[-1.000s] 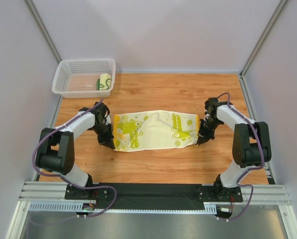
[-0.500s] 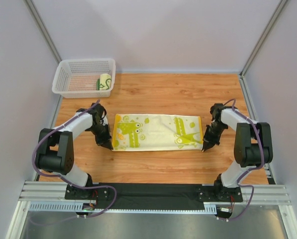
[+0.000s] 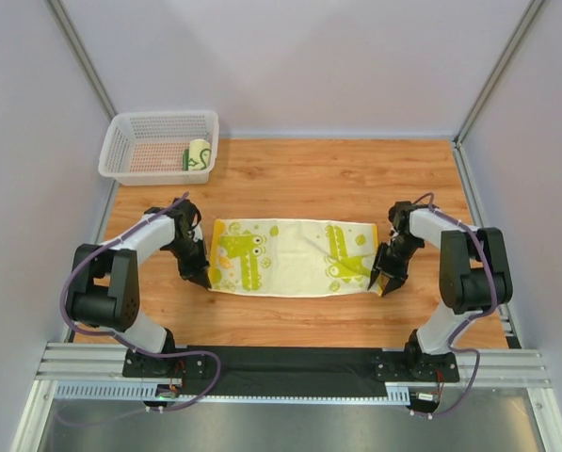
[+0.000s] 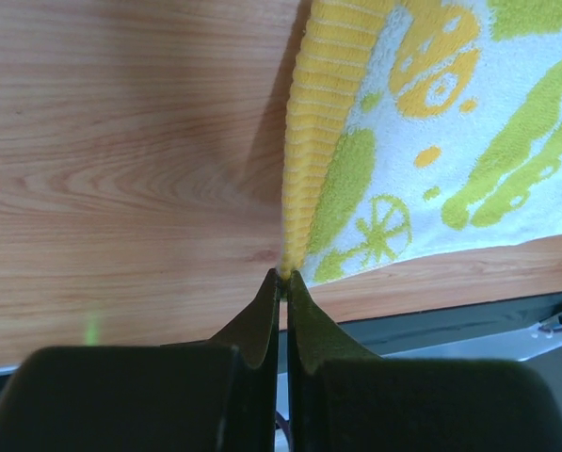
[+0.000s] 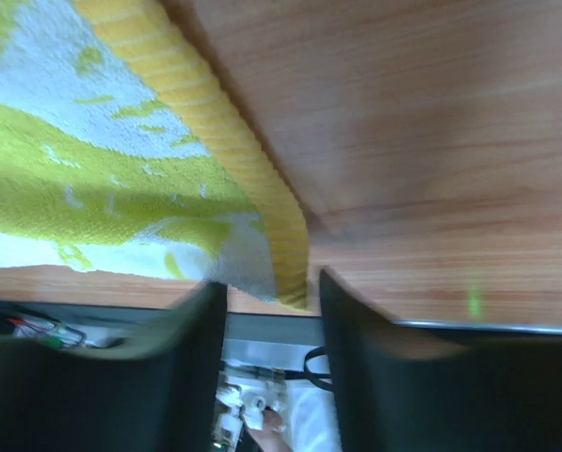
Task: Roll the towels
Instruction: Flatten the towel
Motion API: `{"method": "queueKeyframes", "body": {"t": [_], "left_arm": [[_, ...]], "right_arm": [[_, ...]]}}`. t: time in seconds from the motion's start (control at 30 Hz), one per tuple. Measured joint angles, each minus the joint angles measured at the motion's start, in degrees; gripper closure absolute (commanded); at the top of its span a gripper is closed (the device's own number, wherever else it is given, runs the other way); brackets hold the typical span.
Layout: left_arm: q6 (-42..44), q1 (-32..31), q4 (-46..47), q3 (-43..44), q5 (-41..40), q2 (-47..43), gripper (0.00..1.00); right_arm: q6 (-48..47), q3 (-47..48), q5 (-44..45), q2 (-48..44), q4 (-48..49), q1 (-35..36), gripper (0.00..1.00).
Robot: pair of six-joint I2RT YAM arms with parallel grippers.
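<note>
A flat towel (image 3: pixel 293 257), cream with lime-green and yellow figures, lies spread across the middle of the wooden table. My left gripper (image 3: pixel 206 282) is at its near left corner, shut on the yellow border (image 4: pixel 311 141). My right gripper (image 3: pixel 378 285) stands at the near right corner with its jaws apart. The towel's yellow border (image 5: pixel 262 198) hangs loose between the two fingers (image 5: pixel 356 330). A rolled towel (image 3: pixel 198 153) lies in the white mesh basket (image 3: pixel 120 137).
The basket stands at the far left corner of the table. White walls with metal posts enclose the table on three sides. A black strip and rail (image 3: pixel 290 363) run along the near edge between the arm bases.
The towel was pulled flat and drawn toward the near edge. The right gripper, shut on the towel's corner before, has opened and let go of it. The left gripper keeps its hold.
</note>
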Motion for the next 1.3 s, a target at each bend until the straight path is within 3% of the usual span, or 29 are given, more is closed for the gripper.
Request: {"method": "queueKeyframes", "body": {"t": [0.1,0.27,0.47,0.57,0.87,1.3], "left_arm": [[0.15,0.00,-0.74,0.02,-1.51,0.35,1.00],[0.63,0.02,-2.36,0.79,-4.09,1.42,1.00],[2.36,0.52,-3.41,2.82,-6.16,1.90,1.00],[2.82,0.55,-3.50,2.84,-6.19,1.95,1.00],[2.97,0.55,-3.48,2.86,-5.97,1.95,1.00],[3.19,0.55,-3.52,2.84,-5.29,1.95,1.00]], "right_arm": [[-0.28,0.00,-0.66,2.27,0.13,0.83,0.32],[-0.37,0.00,-0.46,2.56,0.07,2.60,0.32],[-0.22,0.02,0.79,-0.87,-0.02,2.58,0.40],[-0.09,-0.57,1.22,-0.94,0.28,2.58,0.52],[2.47,-3.15,2.99,-4.85,0.39,2.58,0.70],[7.39,-8.41,5.46,-6.19,2.51,2.56,0.65]]}}
